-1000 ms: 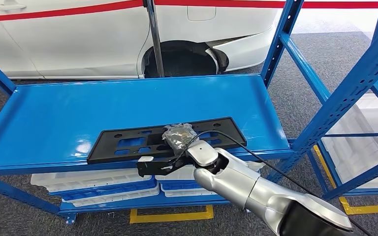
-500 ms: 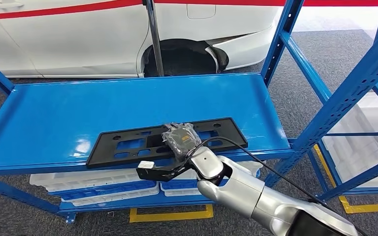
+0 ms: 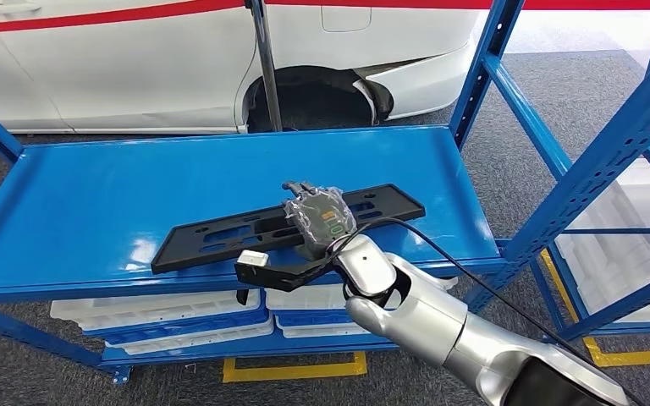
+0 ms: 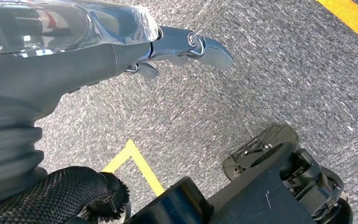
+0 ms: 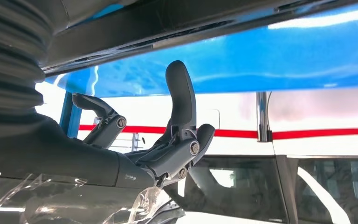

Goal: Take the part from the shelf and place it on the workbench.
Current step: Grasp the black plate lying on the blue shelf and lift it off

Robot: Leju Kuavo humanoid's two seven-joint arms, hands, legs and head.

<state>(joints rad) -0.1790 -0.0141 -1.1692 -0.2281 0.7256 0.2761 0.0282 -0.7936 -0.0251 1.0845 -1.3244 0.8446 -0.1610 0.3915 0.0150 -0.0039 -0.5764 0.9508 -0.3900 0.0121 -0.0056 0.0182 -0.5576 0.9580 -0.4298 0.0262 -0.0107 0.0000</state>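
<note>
Behind the blue shelf (image 3: pixel 76 194) I see a white car (image 3: pixel 135 59) with a red stripe. On the shelf's near edge lies the black part (image 3: pixel 220 233), its right end tilted up off the surface. My right hand (image 3: pixel 317 216) grips it near the middle, fingers curled over its far edge. My left hand (image 4: pixel 98 42) hangs over grey carpet, fingers loosely extended, holding nothing.

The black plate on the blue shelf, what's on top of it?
The right hand lies over the middle of the black plate, hiding that stretch; whether its fingers grip the plate cannot be told. The plate's ends are bare.
</note>
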